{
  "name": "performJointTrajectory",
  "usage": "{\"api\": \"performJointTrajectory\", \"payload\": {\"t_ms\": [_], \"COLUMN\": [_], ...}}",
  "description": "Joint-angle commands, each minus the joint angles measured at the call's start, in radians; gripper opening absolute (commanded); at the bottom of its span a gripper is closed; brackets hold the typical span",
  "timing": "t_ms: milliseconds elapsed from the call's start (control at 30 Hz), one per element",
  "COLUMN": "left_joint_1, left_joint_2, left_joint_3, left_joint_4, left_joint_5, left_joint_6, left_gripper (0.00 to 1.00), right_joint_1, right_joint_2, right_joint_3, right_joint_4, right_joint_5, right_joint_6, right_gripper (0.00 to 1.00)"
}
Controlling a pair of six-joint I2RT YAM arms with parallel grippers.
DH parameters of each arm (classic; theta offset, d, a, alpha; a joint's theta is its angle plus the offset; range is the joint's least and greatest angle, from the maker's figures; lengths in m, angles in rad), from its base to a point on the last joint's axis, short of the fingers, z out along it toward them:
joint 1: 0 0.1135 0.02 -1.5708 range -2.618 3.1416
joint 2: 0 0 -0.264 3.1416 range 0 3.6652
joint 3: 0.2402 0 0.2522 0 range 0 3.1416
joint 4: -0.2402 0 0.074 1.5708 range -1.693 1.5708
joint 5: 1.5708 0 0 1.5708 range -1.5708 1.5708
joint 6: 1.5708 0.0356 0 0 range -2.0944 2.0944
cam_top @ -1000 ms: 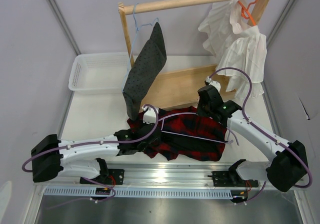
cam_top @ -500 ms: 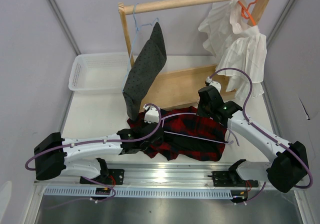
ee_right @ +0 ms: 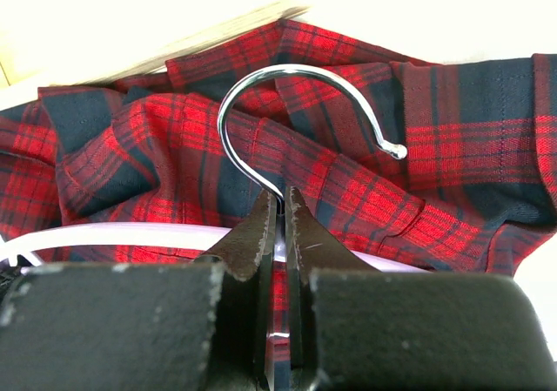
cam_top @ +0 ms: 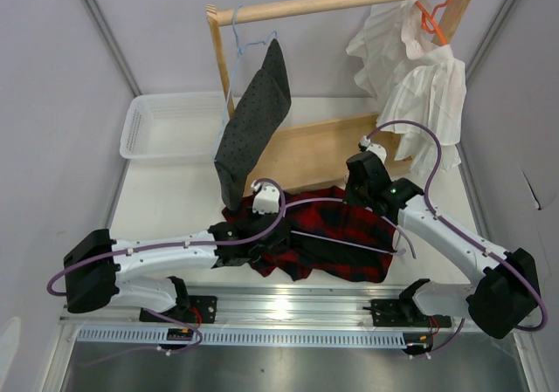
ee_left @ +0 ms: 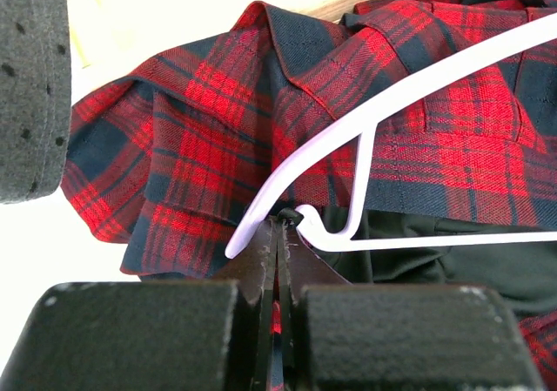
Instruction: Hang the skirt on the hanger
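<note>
Fingers of our left gripper (ee_left: pixel 277 230) press together at the lilac tip of the hanger (ee_left: pixel 435 82), while our right gripper (ee_right: pixel 281 199) pinches its silver hook (stem between the fingertips). The hanger lies on the skirt (cam_top: pixel 354 222), crumpled on the table (cam_top: pixel 175 200) before the wooden rack (cam_top: pixel 332 3).

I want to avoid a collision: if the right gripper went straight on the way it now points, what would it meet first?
Most likely the skirt: the right gripper, shut on the hook of the hanger, points into its plaid folds. How near they lie is unclear.
</note>
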Motion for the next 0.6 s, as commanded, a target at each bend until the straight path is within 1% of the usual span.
{"api": "performJointTrajectory", "payload": {"t_ms": [0,167,300,567], "left_joint_1": [-0.001,-0.006,-0.021,-0.050], "left_joint_2": [-0.040,-0.064,-0.068,-0.098], "left_joint_3": [0.025,-0.012,-0.028,-0.067], "left_joint_4": [0.015,0.091,0.131,0.161], "left_joint_5": [-0.066,-0.021,0.005,-0.010], "left_joint_6": [-0.018,0.040,0.054,0.066], "left_gripper": [0.00,0.00,0.00,0.00], "right_joint_1": [0.006,0.002,-0.006,-0.009], "right_joint_2": [-0.028,-0.022,-0.014,-0.011], "right_joint_3": [0.000,-0.001,-0.003,-0.001], "right_joint_4": [-0.005,-0.003,0.001,0.009], "right_joint_5": [-0.001,0.001,-0.002,-0.010], "right_joint_6": [-0.013,-0.013,-0.013,-0.011], "right_gripper": [0.00,0.00,0.00,0.00]}}
